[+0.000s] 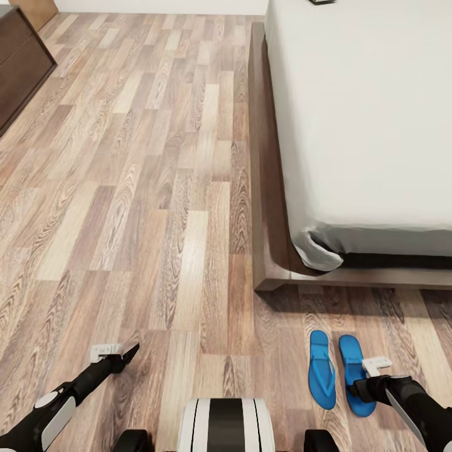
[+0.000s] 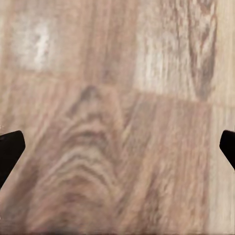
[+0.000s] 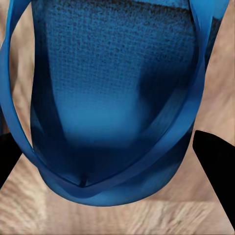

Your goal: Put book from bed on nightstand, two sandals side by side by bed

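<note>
Two bright blue sandals lie side by side on the plank floor just off the bed's (image 1: 267,188) foot corner, the left sandal (image 1: 322,369) and the right sandal (image 1: 353,358). My right gripper (image 1: 360,389) hangs open low over the right sandal's near end; the right wrist view has that sandal (image 3: 115,98) and its straps between the spread fingers (image 3: 215,156). My left gripper (image 1: 129,355) is open over bare floor, with its fingertips (image 2: 10,149) wide apart. A small dark thing, apparently the book (image 1: 321,2), lies on the mattress, cut off by the picture's top edge.
A dark brown dresser (image 1: 19,63) stands at the far left. The bed's wooden frame juts out past the mattress along its side and foot. Open wood floor stretches between dresser and bed. My own base (image 1: 226,427) is at the bottom centre.
</note>
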